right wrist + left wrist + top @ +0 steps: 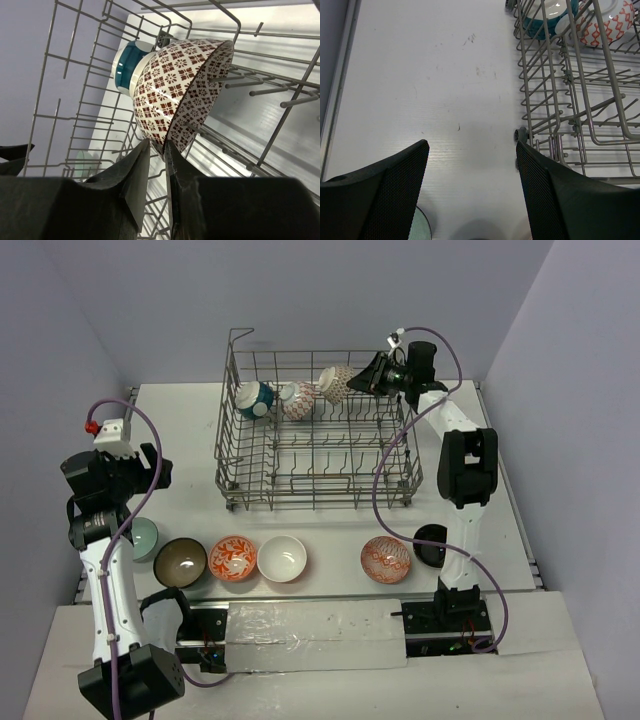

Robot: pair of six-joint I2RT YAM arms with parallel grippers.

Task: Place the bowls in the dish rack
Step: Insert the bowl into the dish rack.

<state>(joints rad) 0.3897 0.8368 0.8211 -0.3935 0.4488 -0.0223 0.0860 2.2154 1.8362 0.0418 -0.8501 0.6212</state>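
Three in rack's far row, on edge: teal bowl, red-patterned bowl, brown-patterned bowl. Right gripper straddles the last's rim, grip unclear; left gripper gapes empty.

Bright even light, soft shadows (teal bowl glints)

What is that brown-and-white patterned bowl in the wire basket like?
The patterned bowl is small, round and glossy, ceramic by its look: white with a dark brown grid of flower tiles outside and inside its rim. It stands tilted on edge among the tines at the far side of the dish rack, next to a red-patterned bowl. The right pincer straddles its rim; whether it grips, I cannot tell.
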